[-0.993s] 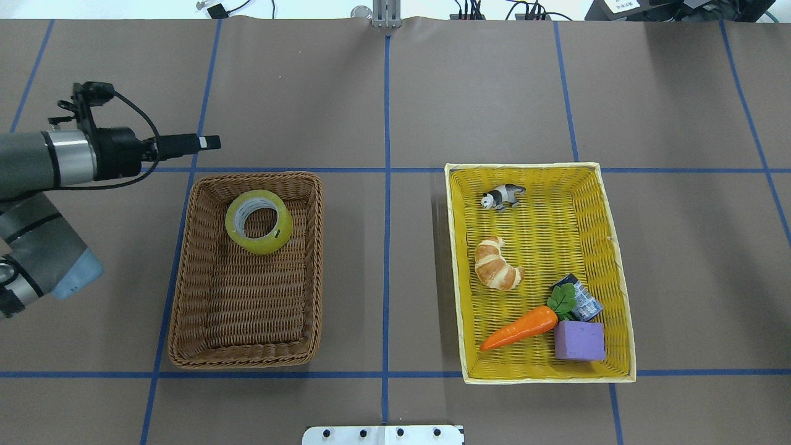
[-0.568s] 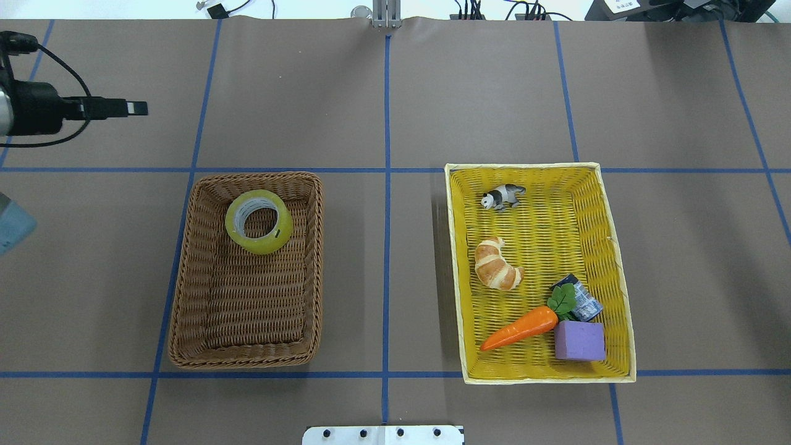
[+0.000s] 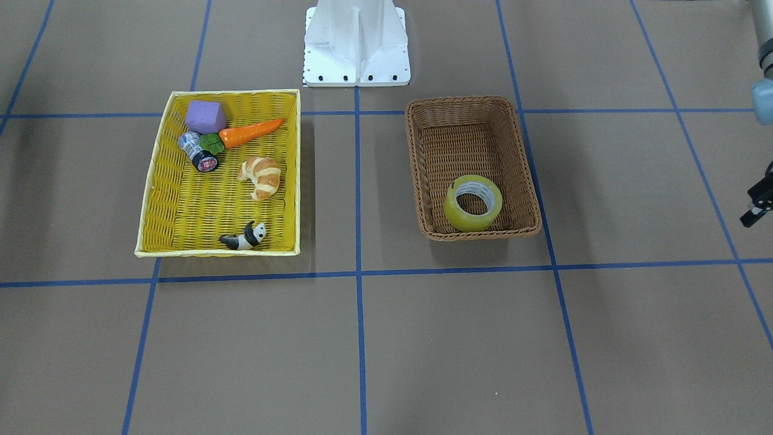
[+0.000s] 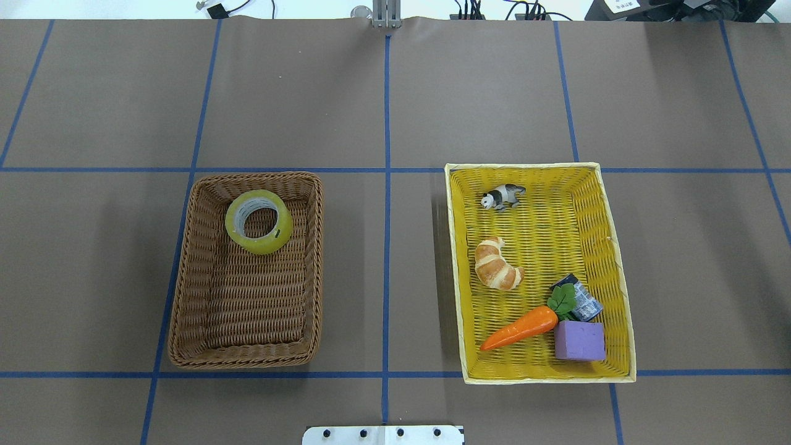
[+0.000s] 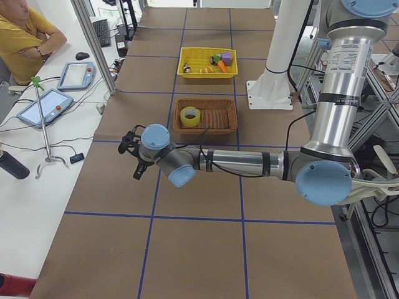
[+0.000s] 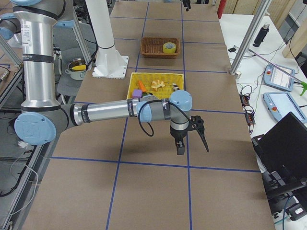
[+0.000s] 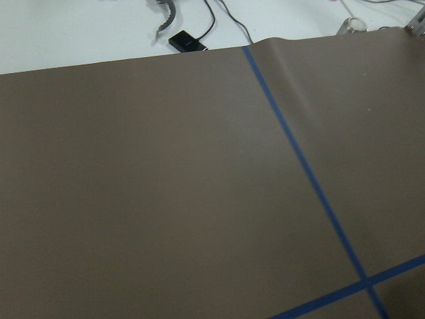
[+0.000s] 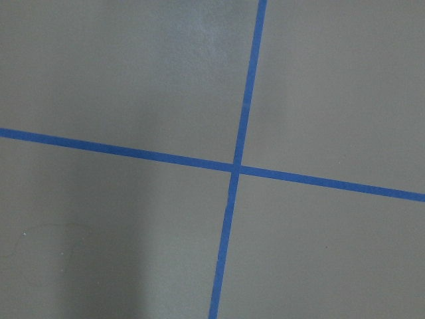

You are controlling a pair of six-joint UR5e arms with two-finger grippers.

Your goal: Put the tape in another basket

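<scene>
The tape (image 4: 259,221), a yellowish roll with a white core, lies flat in the far end of the brown wicker basket (image 4: 179,278). It also shows in the front view (image 3: 473,203) inside that basket (image 3: 416,157). My left gripper (image 5: 136,168) hangs over bare table far to the left of the basket; only a black part of it shows at the front view's right edge, but it is open. My right gripper (image 6: 192,146) shows only in the right side view, over bare table beyond the yellow basket; it is open. Both wrist views show brown table and blue lines.
The yellow basket (image 4: 618,278) on the right holds a toy panda (image 4: 503,196), a croissant (image 4: 497,264), a carrot (image 4: 522,327), a purple block (image 4: 579,341) and a small silver-and-black cylinder (image 4: 581,301). The white robot base (image 3: 356,42) stands at the table's near edge.
My left arm has moved away to the left and out of the overhead view. The tape and both baskets have not moved.
</scene>
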